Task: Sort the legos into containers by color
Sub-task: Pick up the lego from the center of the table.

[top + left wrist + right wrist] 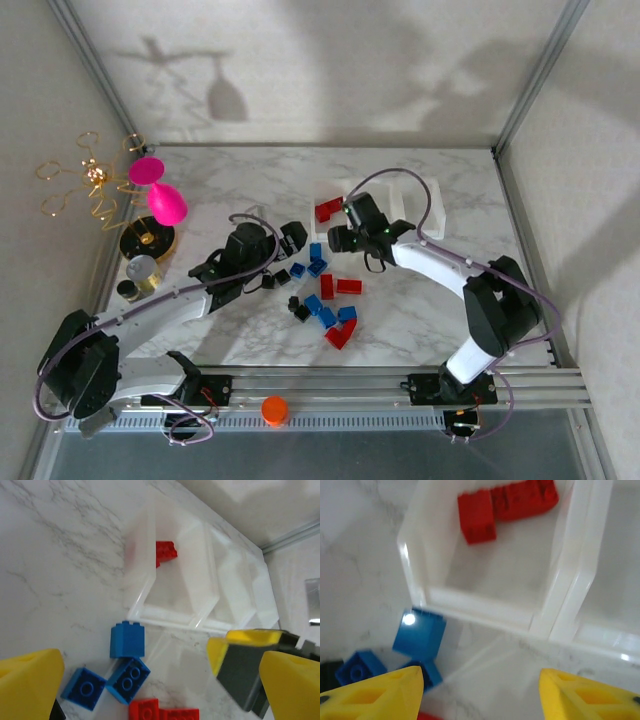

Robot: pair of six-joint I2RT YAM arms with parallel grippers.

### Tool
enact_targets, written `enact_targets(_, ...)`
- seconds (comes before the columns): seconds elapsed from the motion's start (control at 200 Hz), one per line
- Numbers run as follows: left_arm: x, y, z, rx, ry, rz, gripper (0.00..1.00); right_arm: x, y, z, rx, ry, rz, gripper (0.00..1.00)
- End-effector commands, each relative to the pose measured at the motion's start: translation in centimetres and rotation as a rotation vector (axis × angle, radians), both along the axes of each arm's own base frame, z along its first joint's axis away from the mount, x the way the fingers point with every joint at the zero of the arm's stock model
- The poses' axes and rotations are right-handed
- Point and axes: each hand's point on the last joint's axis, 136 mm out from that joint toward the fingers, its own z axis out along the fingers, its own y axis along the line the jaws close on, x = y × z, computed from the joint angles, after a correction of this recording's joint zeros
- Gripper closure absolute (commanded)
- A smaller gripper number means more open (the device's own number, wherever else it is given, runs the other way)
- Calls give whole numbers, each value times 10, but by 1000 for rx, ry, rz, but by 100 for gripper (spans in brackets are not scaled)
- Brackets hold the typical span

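three joined bins point(172, 619), one pink goblet point(160, 195), one orange cap point(274, 409)

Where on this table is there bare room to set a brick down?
Bare tabletop lies far left, between the pink goblet and the bins, and near right, between the legos and the right arm. The centre, strewn with legos, is crowded.

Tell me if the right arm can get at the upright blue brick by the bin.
Probably yes. The right gripper is open and empty, hovering near the blue brick with bare table between them. The bin corner close behind it could crowd a finger.
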Motion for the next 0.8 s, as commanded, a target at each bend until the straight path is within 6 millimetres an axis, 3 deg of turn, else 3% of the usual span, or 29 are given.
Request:
enact_targets(0.0,-10,2,1,-44,8,25,0,-28,-6,-12,-48,50,19,35)
enact_targets(0.486,-28,4,-14,-41,38,47,0,-88,-17,-56,-148,170,97,17)
enact_targets(0.796,-28,4,-19,-20,51,51,0,-104,-26,-72,-172,216,106,7)
